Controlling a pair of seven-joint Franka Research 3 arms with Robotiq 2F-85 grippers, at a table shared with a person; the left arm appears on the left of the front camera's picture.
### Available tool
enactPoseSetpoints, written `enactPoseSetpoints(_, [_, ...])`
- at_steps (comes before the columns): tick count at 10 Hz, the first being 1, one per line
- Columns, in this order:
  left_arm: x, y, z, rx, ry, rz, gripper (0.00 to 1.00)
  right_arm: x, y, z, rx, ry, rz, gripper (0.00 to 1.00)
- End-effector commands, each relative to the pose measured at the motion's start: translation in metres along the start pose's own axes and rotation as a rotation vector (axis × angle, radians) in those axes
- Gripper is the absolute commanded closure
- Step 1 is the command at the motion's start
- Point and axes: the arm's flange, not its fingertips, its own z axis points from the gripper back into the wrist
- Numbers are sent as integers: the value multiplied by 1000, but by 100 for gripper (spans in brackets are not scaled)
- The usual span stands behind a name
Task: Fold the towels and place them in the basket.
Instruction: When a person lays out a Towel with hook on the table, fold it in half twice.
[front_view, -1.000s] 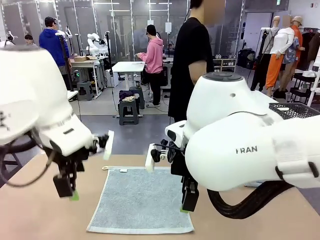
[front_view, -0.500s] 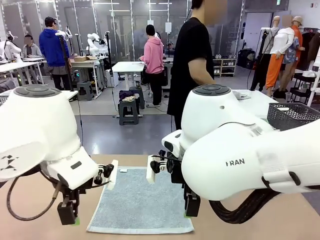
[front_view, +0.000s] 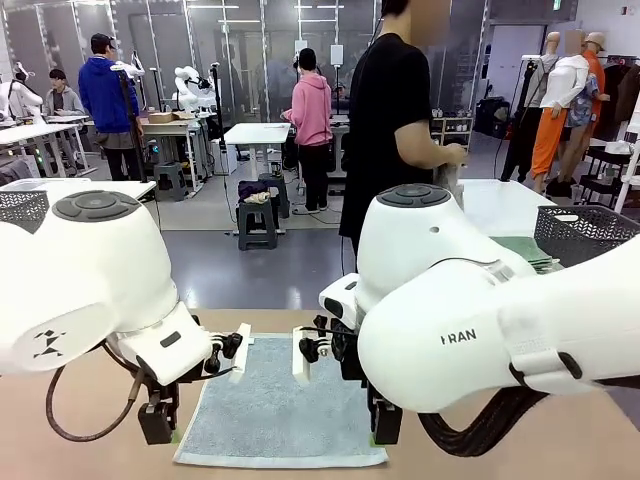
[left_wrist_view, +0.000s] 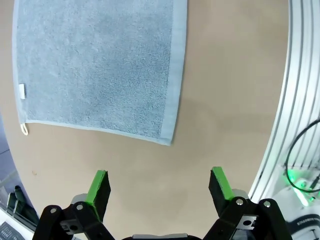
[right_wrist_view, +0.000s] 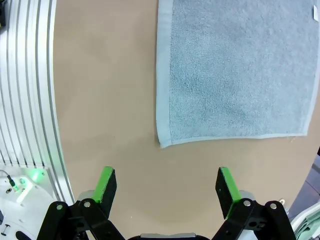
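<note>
So you're sitting over one towel (front_view: 275, 405) that's lying flat and fully spread on the bench (front_view: 60, 420), square to the robot's side, which is just what you want for a first fold. The left end effector (front_view: 160, 428) is hanging just outside the towel's near left corner and the right end effector (front_view: 385, 428) is doing the same at the near right corner, so it looks like you're lining up a two-corner pinch.

Looking down the left end effector (left_wrist_view: 159, 184), the fingers are spread wide with nothing between them, and the corner is sitting a bit ahead of the gap. The right end effector (right_wrist_view: 165, 184) is mirroring that: wide open and carrying nothing. Neither seems to be touching cloth.

The white loop (left_wrist_view: 23, 129) is lying at the far edge, so I'm guessing you're planning to lift the near edge and carry it over toward that side. The hem is lying flat on the bench, so the pads may skid over it instead of catching it.

The basket (front_view: 590, 232) is sitting well off to the right, far from the towel. You're basically at the start.
</note>
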Motion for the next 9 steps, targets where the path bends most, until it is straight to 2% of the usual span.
enactPoseSetpoints(1, [-10,-8,-9,-15,-18,-28,0,-2,0,-5,-12,-21,29,0])
enactPoseSetpoints(2, [-11,-7,-8,-37,6,-26,0,-2,0,-5,-13,-17,28,0])
enactPoseSetpoints(3, [-1,1,-3,-9,1,-5,0,-1,0,0,14,12,0,0])
enactPoseSetpoints(7, [-2,1,-5,-16,4,-5,0,1,1,-1,0,1,5,0])
enactPoseSetpoints(9, [-2,-4,-25,-49,-60,-30,0,0,1,-18,-7,2,-17,0])
